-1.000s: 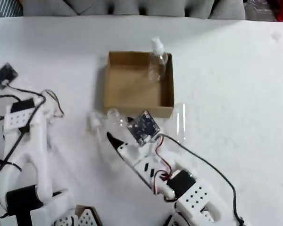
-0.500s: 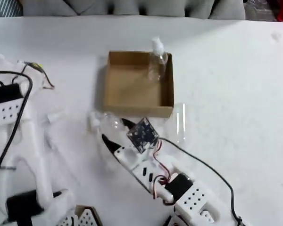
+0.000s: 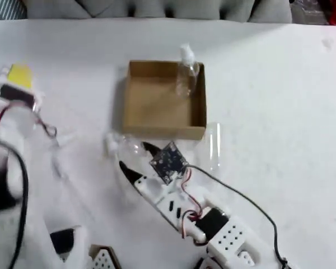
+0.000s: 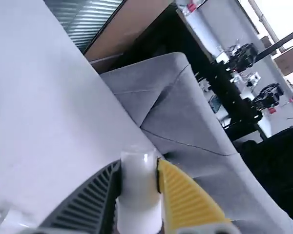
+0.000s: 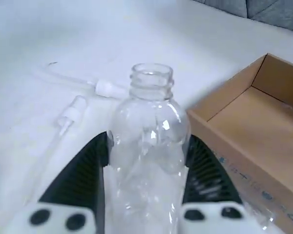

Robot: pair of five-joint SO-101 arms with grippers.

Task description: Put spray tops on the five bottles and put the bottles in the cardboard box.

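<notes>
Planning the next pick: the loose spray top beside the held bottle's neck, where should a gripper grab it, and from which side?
Grip the spray top by its stubby white head, coming down from above, jaws across it. It lies flat on the table, and its dip tube looks too thin and bendy to hold, I'd judge.

glossy clear plastic bottle point(image 5: 146, 139), matt cardboard box point(image 3: 163, 132)

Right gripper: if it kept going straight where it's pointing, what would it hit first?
The right gripper is shut on an open bottle; past its mouth, a loose spray top on the table looks first in line, depth unclear. The cardboard box lies aside.
</notes>
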